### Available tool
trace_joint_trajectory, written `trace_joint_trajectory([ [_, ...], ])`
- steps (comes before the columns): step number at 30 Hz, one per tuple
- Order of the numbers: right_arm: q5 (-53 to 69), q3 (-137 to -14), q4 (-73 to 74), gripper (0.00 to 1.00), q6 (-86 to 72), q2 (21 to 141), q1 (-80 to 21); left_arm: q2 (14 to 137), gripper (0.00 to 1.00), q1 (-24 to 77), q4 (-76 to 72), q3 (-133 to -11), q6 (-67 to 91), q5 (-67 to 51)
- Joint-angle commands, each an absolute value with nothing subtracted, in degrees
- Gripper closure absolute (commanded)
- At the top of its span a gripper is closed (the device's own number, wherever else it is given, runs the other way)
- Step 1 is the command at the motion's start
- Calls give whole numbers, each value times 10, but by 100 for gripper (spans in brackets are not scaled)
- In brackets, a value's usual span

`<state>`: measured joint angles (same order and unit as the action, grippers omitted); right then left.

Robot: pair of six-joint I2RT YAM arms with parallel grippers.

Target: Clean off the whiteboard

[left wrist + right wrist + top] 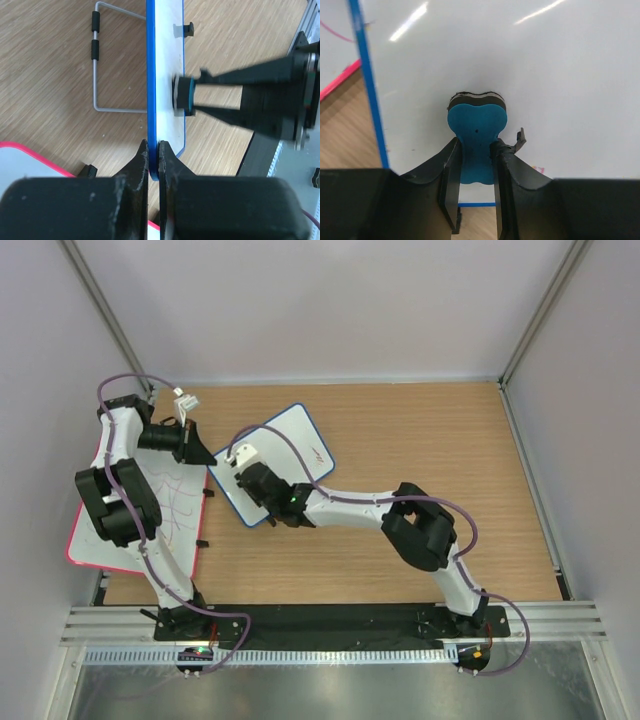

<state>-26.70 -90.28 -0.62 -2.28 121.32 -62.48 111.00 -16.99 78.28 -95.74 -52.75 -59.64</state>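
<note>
**Around the Job: A Second Board, the Table, the Enclosure**

We see a larger whiteboard with a pink frame [178,502] propped at a slant at the left side of the top view, its outer corner reaching past the table's edge. Purple scribbled lines cross its white face. Small black feet [209,494] stick out along its inner long side. The table [420,430] is light wood, its grain running side to side. Plain pale walls [330,300] close it in on three sides, and grey metal posts [100,310] slant up from the far corners. Along the near edge we find silver rails [560,618] and a white toothed strip [330,654].
</note>
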Motion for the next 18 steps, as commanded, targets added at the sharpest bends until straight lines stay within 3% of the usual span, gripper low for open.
trace_joint_trajectory([
  [1, -208, -925, -35, 99, -36, 1241, -639, 1083, 100, -159, 803, -962, -556, -598],
  [18, -269, -718, -57, 99, -95, 1099, -447, 1085, 100, -158, 803, -962, -562, -591],
])
